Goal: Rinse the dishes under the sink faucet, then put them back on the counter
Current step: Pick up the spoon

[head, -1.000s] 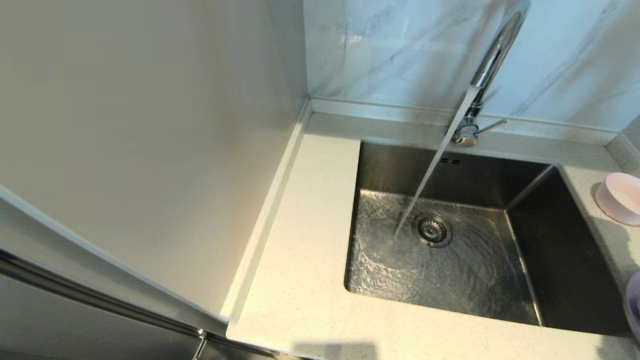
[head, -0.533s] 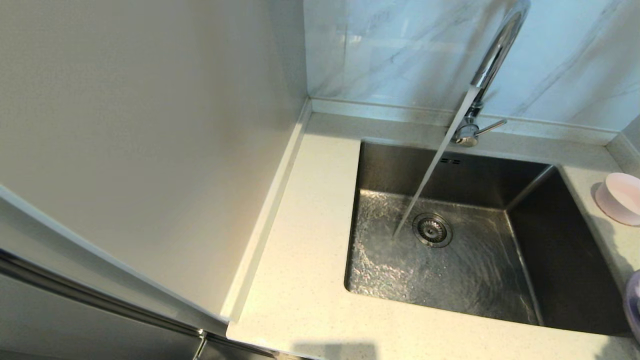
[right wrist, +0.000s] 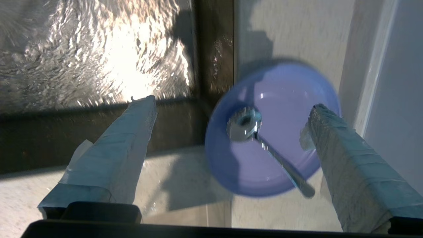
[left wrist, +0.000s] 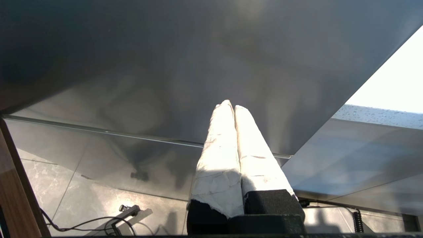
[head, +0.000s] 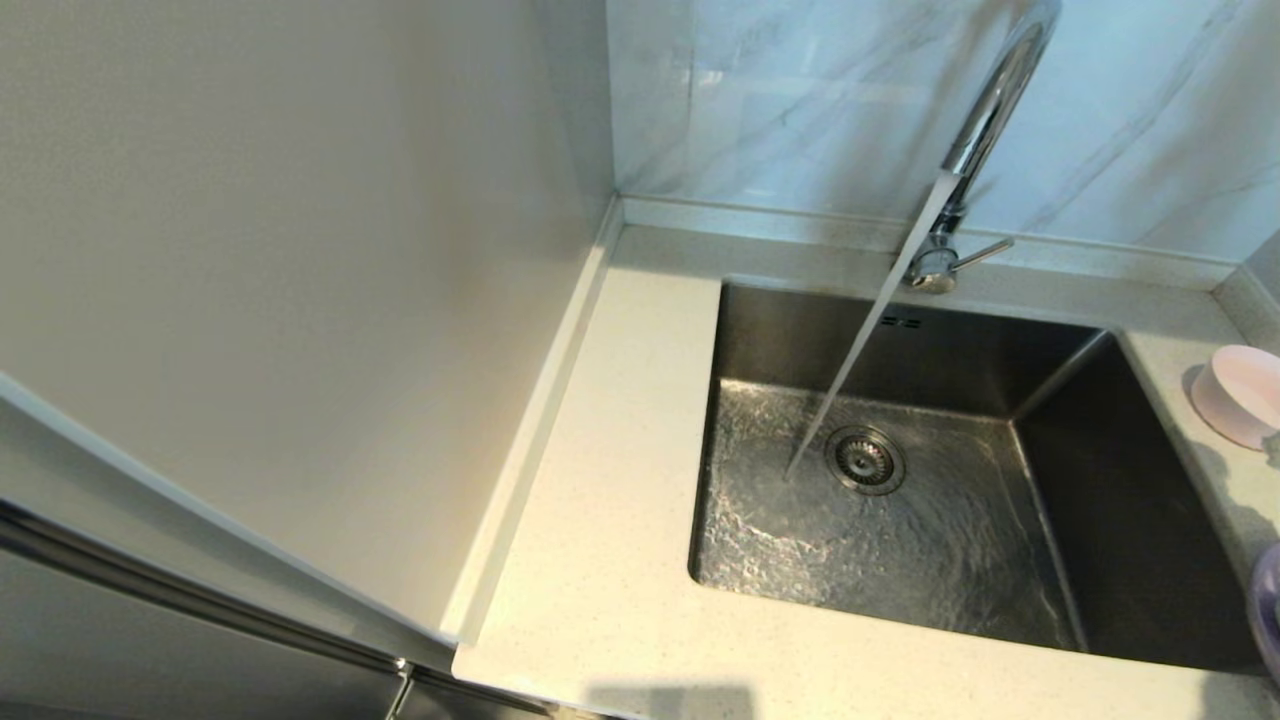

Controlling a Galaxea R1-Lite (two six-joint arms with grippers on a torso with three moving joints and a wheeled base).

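Observation:
Water pours from the chrome faucet (head: 985, 120) into the steel sink (head: 900, 350), just left of the drain (head: 865, 460). The pale pink bowl (head: 1240, 395) stands on the counter (head: 620, 500) right of the sink. The lavender plate (head: 1268, 605) barely shows at the right edge. In the right wrist view the lavender plate (right wrist: 287, 96) lies on the counter (right wrist: 185, 185) beside the sink rim, with the metal spoon (right wrist: 244, 124) resting in it. My right gripper (right wrist: 233, 105) hovers open above the plate, holding nothing. My left gripper (left wrist: 231, 105) is shut and empty, parked low before a grey cabinet front.
A cream side panel (head: 300, 250) walls the counter on the left. The veined marble wall (head: 800, 100) stands behind the faucet, whose thin lever (head: 985, 250) points right. A raised white edge (right wrist: 373, 66) runs beside the plate. Cables (left wrist: 86, 223) lie on the floor.
A shadow has grown on the counter between the pink bowl and the lavender plate. The water keeps running and the dishes have not moved.

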